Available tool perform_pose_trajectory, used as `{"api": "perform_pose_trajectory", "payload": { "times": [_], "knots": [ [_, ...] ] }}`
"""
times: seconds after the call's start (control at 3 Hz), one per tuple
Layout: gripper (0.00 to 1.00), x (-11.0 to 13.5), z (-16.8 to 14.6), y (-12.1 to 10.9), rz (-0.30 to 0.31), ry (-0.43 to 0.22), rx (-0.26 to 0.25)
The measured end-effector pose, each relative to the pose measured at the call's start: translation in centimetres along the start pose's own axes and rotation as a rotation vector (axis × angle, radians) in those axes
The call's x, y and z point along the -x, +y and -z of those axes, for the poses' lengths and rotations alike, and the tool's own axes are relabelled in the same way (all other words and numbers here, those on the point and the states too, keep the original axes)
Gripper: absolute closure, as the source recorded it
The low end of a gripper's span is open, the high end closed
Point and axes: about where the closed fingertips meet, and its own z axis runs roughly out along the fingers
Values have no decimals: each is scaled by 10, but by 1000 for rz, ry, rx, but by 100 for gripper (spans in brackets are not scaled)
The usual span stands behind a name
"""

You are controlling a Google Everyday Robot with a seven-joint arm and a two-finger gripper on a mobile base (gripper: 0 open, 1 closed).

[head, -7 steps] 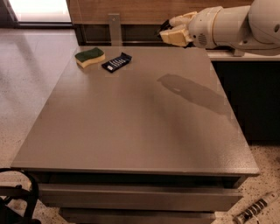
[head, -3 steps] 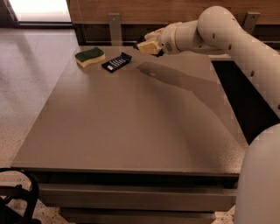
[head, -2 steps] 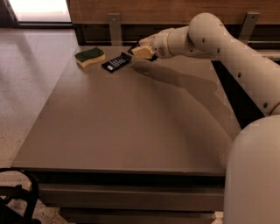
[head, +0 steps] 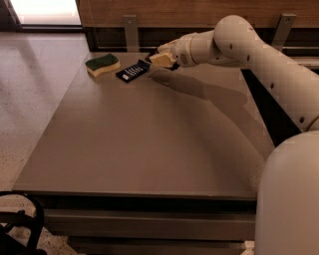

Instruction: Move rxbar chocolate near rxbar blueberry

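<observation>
One camera view, looking down across a grey table (head: 149, 144). At the far left corner sits a green-and-yellow sponge (head: 102, 64), flat on the surface, green side up. Just to its right lies the rxbar blueberry (head: 133, 70), a dark navy wrapper with white lettering rows, set at a slant with its right end pointing towards the back edge. The sponge and the bar are close but apart.

In from the right comes the white arm (head: 259, 55), reaching across the far edge of the table. The gripper (head: 159, 59) hovers low over the tabletop just beside the blueberry bar's right end, its tan tips pointing left. It is opening at the rxbar chocolate (head: 149, 59). Only a dark sliver of that wrapper pokes out at the tips, almost meeting the navy bar, and whether the two bars touch I cannot tell. The arm's shadow falls across the table beneath it.

Behind the table runs a wooden wall panel (head: 174, 10). A pale speckled floor (head: 30, 99) lies to the left, and a black frame (head: 20, 229) shows at the bottom-left corner.
</observation>
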Motion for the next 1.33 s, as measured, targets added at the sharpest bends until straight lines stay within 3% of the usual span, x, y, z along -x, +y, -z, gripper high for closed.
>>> {"api": "perform_pose_trajectory", "payload": {
  "times": [0.67,1.0,1.33],
  "knots": [
    [16,0,-5,4,-1,0,9],
    [0,0,-8,6,-1,0,14],
    [0,0,-8,6,-1,0,14]
  ]
}}
